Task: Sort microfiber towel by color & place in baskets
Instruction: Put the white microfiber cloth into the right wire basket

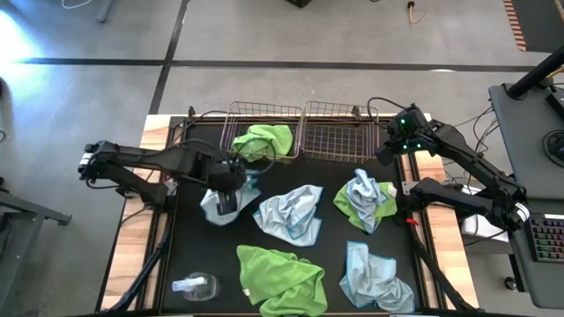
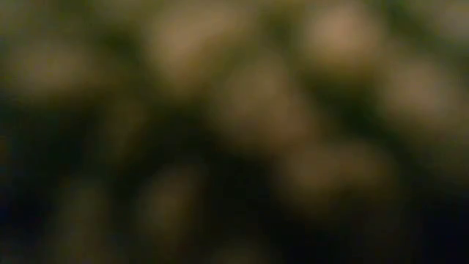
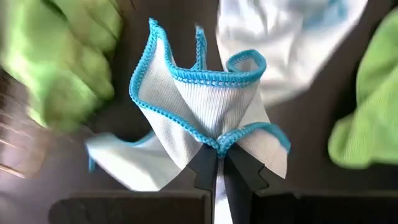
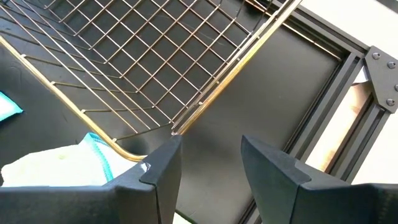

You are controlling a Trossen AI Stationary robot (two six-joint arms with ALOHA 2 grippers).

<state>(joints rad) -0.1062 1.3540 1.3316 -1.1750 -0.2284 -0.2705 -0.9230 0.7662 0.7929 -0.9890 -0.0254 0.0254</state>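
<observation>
A black table (image 1: 185, 255) holds two wire baskets (image 1: 330, 132) side by side at its far edge; the left basket (image 1: 238, 114) holds a lime green towel (image 1: 264, 139). More green and pale blue towels lie scattered nearer. The left gripper (image 3: 219, 163) pinches a pale blue towel (image 3: 205, 112) just before the left basket. The right gripper (image 4: 208, 155) hovers empty, fingers apart, at the right basket's corner. The low view is likely blocked, showing only blur.

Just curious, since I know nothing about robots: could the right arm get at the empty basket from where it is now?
Probably yes. The right gripper hangs open beside the empty basket, with nothing between them. The left gripper is away, shut on a pale blue towel.
</observation>
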